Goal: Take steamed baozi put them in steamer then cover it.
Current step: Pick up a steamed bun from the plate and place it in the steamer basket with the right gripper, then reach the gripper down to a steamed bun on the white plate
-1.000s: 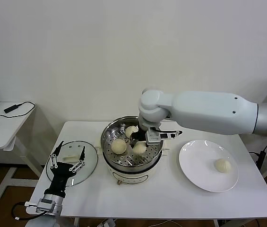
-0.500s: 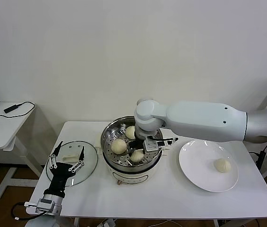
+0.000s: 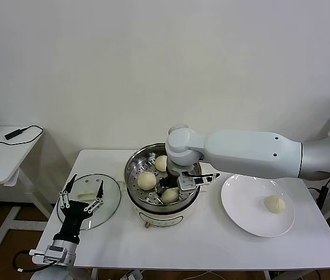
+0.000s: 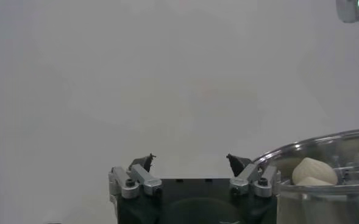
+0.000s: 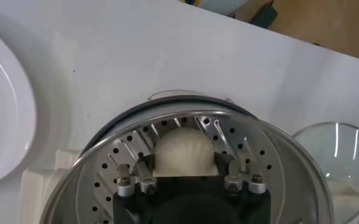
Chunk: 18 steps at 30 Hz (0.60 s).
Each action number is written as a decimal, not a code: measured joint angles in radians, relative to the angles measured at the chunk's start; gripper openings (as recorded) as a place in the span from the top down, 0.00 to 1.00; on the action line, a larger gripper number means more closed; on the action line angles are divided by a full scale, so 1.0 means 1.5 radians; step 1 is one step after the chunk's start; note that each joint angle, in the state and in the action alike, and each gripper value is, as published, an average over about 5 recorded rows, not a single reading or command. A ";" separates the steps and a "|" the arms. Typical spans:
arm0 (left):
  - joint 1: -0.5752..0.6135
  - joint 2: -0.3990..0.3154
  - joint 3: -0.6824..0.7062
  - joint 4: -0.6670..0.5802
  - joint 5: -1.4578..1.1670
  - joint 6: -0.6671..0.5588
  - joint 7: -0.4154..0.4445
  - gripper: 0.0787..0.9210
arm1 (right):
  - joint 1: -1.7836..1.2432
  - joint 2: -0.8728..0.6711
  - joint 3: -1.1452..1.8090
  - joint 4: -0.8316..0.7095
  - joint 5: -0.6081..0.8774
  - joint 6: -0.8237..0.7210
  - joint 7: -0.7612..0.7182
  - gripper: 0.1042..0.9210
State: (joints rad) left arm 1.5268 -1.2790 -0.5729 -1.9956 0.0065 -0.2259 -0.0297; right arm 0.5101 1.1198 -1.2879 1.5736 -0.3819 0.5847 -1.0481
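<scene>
Right tool inside steamer — releasing a baozi. Left tool released, parked over lid w/ fingers spread.

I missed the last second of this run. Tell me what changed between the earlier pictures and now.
The right gripper has come down into the steamer, lowering the baozi it is now releasing from its fingers to the perforated tray near the front. Unchanged: two other baozi in the steamer, one baozi on the plate, the glass lid on the table, and the left gripper, open, parked over the lid.
</scene>
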 measured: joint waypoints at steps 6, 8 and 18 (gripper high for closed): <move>-0.001 0.000 0.000 0.002 0.000 -0.001 0.000 0.12 | 0.002 -0.004 0.016 -0.005 0.004 0.004 -0.006 0.12; -0.001 0.001 0.000 0.002 0.000 -0.001 0.000 0.12 | 0.008 -0.009 0.028 -0.008 0.015 0.005 -0.015 0.12; -0.001 0.001 0.000 0.001 0.000 -0.001 0.001 0.12 | 0.050 -0.090 0.108 -0.062 0.157 -0.092 -0.101 0.12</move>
State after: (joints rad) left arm 1.5246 -1.2770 -0.5723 -1.9935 0.0061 -0.2270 -0.0283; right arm 0.5850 0.9850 -1.1263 1.4808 -0.1466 0.4464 -1.1991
